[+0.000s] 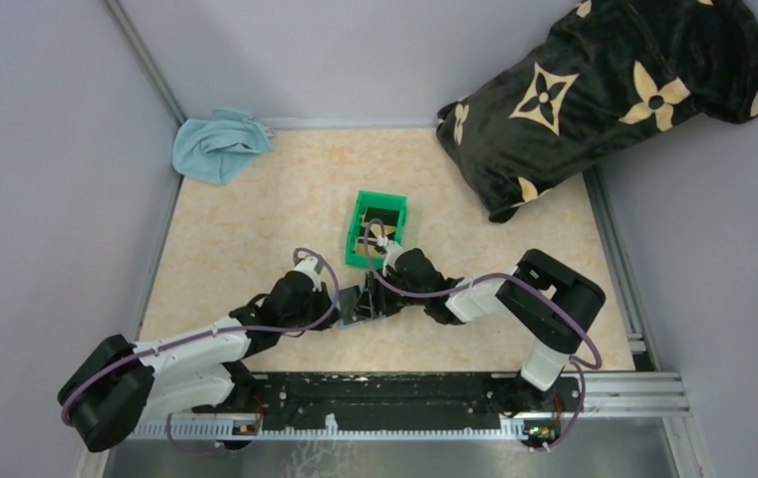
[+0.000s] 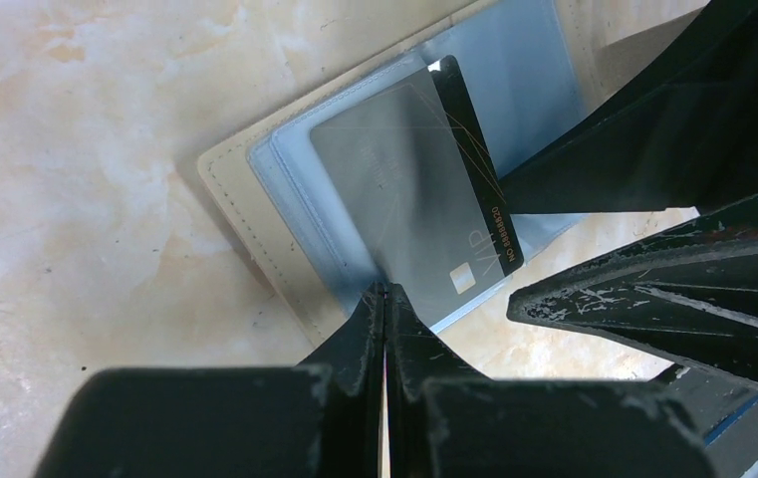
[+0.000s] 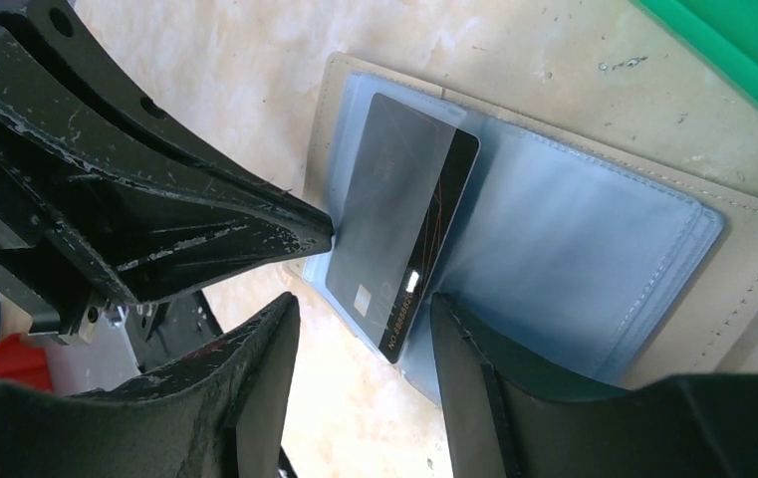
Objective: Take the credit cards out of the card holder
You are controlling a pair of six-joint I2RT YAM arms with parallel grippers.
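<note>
One card point(image 3: 404, 229), black, is visible, lying askew and partly drawn out of the blue sleeve of the open holder point(image 3: 604, 249). The holder lies flat on the table point(image 1: 235, 229) at 6 o'clock of the green bin point(image 1: 353, 234), between the two claws. Other cards, if any, cannot be made out.

Risks, as judged:
- The slick card may skid from a shallow pinch on its thin edge.
- The whole holder may lift or slide with the card if the sleeve grips it and the hold-down slips.
- The sleeve film may be nipped together with the card.
- The two claws may collide, since they work nearly touching.

Left claw point(image 2: 384, 294): clenched, with no gap between the fingers. Its tips rest on the holder's edge at 9 o'clock of the card in the right wrist view. Whether it pinches a sleeve leaf or only presses down cannot be told.

Right claw point(image 3: 365, 304): released and spread moderately wide. Its fingers point(image 3: 255, 378) straddle the card's free end at 6 o'clock in the same view, one on each side. It grasps nothing, and contact with the card is not evident.
</note>
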